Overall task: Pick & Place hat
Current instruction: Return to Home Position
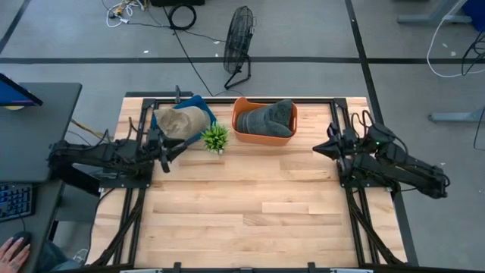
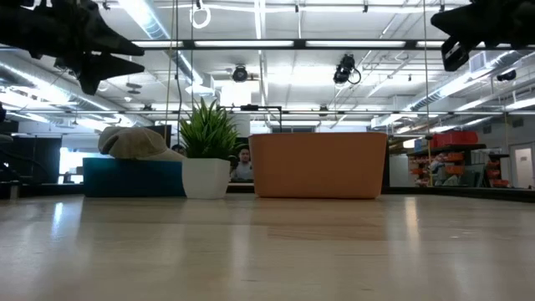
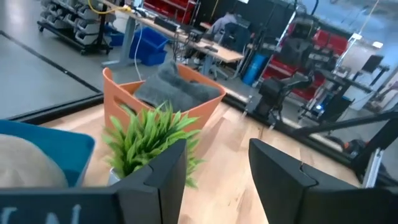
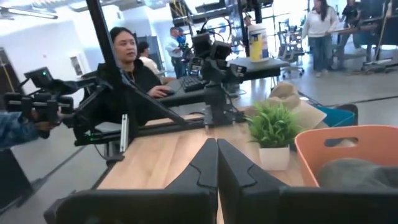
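Observation:
A tan hat lies on top of a blue bin at the table's far left; it shows as a tan mound in the low view. A grey hat sits inside the orange bin at the far middle, also seen in the left wrist view. My left gripper hovers open near the blue bin and the plant, fingers apart and holding nothing. My right gripper waits shut at the right edge, its fingers together.
A small green potted plant stands between the two bins, close to my left gripper. Bare wood tabletop stretches toward the near edge. People sit and stand at desks beyond the table; a hand rests at a keyboard by the left edge.

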`<state>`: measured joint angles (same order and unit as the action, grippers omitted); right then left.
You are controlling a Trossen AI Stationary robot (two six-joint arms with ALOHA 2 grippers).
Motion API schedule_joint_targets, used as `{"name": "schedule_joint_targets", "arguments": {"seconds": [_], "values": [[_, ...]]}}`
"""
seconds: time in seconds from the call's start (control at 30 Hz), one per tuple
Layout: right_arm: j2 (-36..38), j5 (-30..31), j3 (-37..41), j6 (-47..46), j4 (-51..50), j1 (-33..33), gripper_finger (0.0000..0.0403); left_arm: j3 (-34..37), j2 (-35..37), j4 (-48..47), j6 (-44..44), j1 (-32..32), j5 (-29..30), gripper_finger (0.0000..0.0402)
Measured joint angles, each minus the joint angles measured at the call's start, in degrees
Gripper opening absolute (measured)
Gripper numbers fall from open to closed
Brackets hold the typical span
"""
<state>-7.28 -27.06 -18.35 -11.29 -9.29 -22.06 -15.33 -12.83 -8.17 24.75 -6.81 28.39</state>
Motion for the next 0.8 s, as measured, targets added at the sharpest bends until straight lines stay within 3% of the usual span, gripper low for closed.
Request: {"name": "schedule_joint_targets", "arguments": {"seconds": [0.13,0.43,0.6,0.8], "values": [[1.8,0.5,0.1,1.3,-1.7,0.0,0.0,0.2,1.4,-2.3,-0.3,0.0,0.3,0.0177],[6.1,0.6,6.9,-2.4,2.9,0.0,0.0,11.6,4.5,12.9,-0.2,0.0,0.3,0.0176],[7.3,0.7,11.0,-3.3,6.5,0.0,0.0,13.6,5.3,13.7,-4.7,0.0,0.7,0.0176],[7.3,0.7,13.7,-2.7,9.7,0.0,0.0,14.8,5.3,12.6,-3.8,0.0,0.9,0.0176]]}}
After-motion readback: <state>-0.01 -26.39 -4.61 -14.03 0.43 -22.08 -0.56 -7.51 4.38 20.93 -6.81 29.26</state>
